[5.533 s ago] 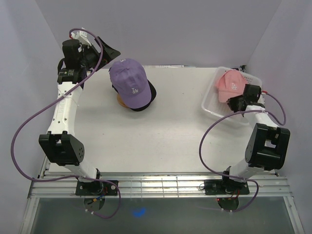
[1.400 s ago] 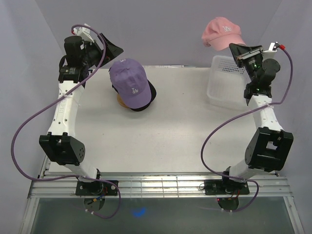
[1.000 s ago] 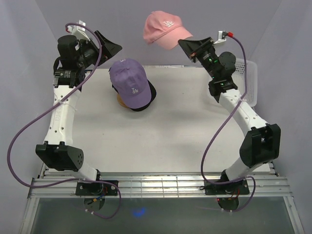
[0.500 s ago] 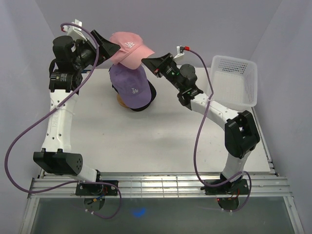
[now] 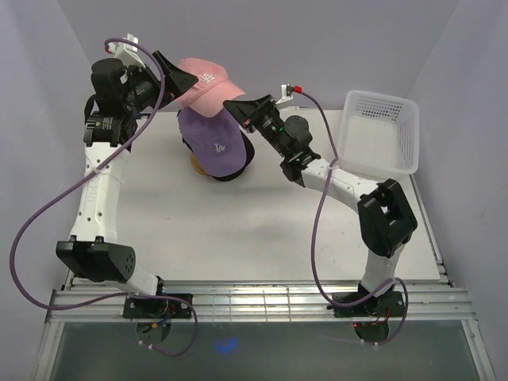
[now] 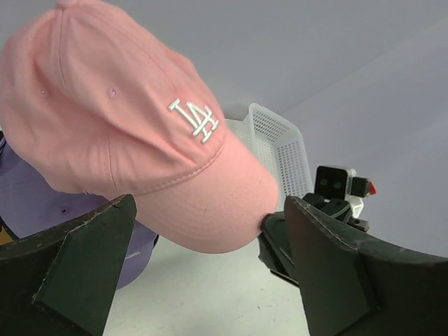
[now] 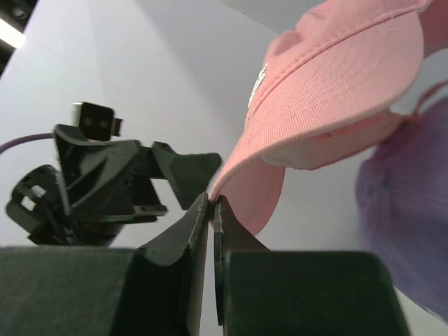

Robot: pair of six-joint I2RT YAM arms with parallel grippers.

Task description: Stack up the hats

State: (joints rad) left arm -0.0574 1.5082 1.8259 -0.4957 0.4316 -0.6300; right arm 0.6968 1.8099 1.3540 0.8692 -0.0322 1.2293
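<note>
A pink cap (image 5: pixel 208 82) with a white LA logo hangs in the air just above a lavender cap (image 5: pixel 210 143). The lavender cap sits on darker caps (image 5: pixel 245 151) over a wooden stand (image 5: pixel 196 165). My right gripper (image 5: pixel 232 104) is shut on the pink cap's brim edge (image 7: pixel 231 168). My left gripper (image 5: pixel 181 79) is open, its jaws spread wide beside the pink cap's crown (image 6: pixel 112 119) without touching it. The lavender cap shows under the pink one in both wrist views (image 6: pixel 42 210) (image 7: pixel 406 203).
A white mesh basket (image 5: pixel 379 131) stands at the table's far right; it also shows in the left wrist view (image 6: pixel 280 150). The grey walls close in behind and beside the stack.
My right arm lifted the pink cap out of the basket and swung it left across the table to just above the lavender cap. My left gripper stayed raised near the stack.
</note>
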